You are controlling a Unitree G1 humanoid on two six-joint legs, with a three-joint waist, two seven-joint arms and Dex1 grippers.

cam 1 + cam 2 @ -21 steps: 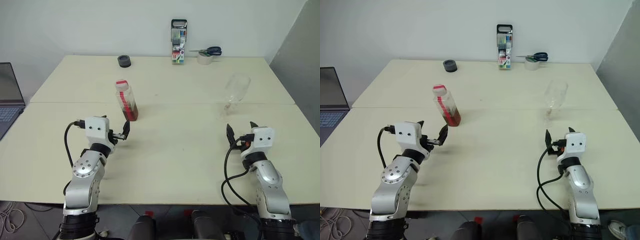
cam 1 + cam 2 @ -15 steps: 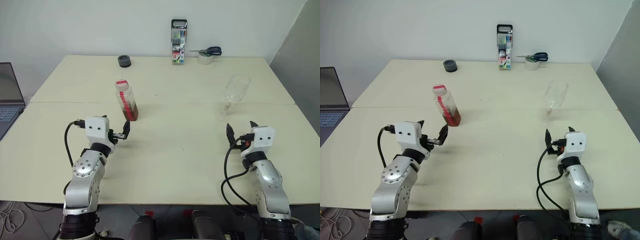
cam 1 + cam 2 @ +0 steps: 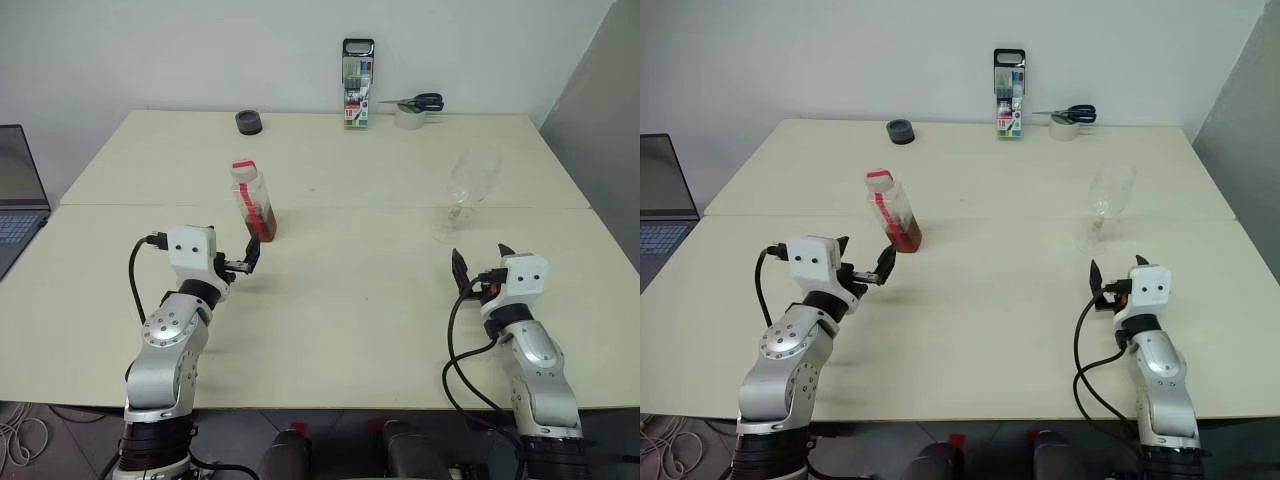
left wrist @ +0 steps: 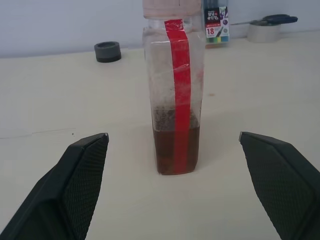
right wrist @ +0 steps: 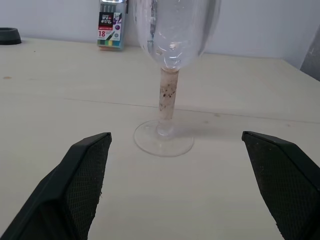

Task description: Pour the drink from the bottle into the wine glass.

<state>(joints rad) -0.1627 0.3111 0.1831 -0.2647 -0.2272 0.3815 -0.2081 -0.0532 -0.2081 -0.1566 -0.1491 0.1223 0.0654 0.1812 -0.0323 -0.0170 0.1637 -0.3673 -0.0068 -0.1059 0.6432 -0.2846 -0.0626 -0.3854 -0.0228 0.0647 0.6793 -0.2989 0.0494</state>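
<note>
Bench (image 3: 340, 300): bottle (image 3: 252, 201) stood left of centre, capped, drink (image 4: 175, 150) low inside. Wine glass (image 3: 466, 192) stood at 3 o'clock from it, well apart, open bench between. Left claw (image 3: 240, 262) gaped, just short of bottle. Right claw (image 3: 480, 262) gaped, near glass, untouching.

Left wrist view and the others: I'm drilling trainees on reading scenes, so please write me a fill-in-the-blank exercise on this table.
1. The small clear plastic bottle with a red label strip stands ____ on the cream table.
2. The amber drink fills only the bottle's ____ part.
3. The clear stemmed wine glass holds ____ drink.
4. Both the left gripper and right gripper have their fingers ____.

Missing words: upright; lower; no; open
</note>
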